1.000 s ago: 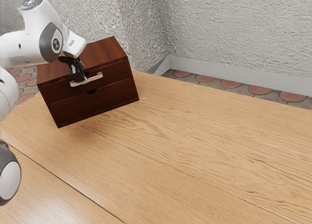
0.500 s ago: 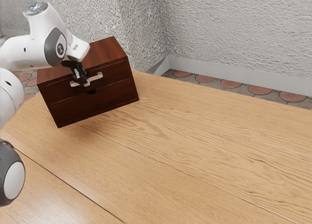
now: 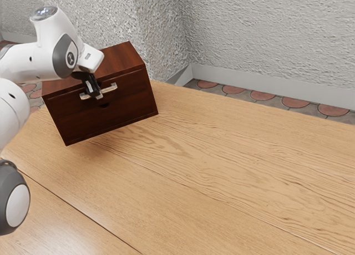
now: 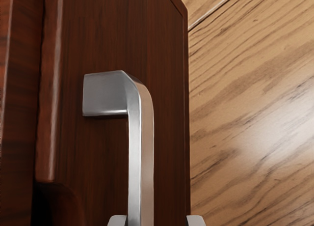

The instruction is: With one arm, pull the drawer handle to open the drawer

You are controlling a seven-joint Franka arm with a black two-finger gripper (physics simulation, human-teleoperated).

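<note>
While astride handle (image 3: 108, 89), claw (image 3: 92, 92) over tabletop (image 3: 222, 155).

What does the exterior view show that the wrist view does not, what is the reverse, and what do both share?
Exterior view: the white arm with its gripper at the upper drawer, the whole dark wooden cabinet, its lower drawer, the rough wall and the tiled floor. Wrist view: the metal handle from close, its bent corner standing off the wood. Both: the handle, the upper drawer and the wooden table.
</note>
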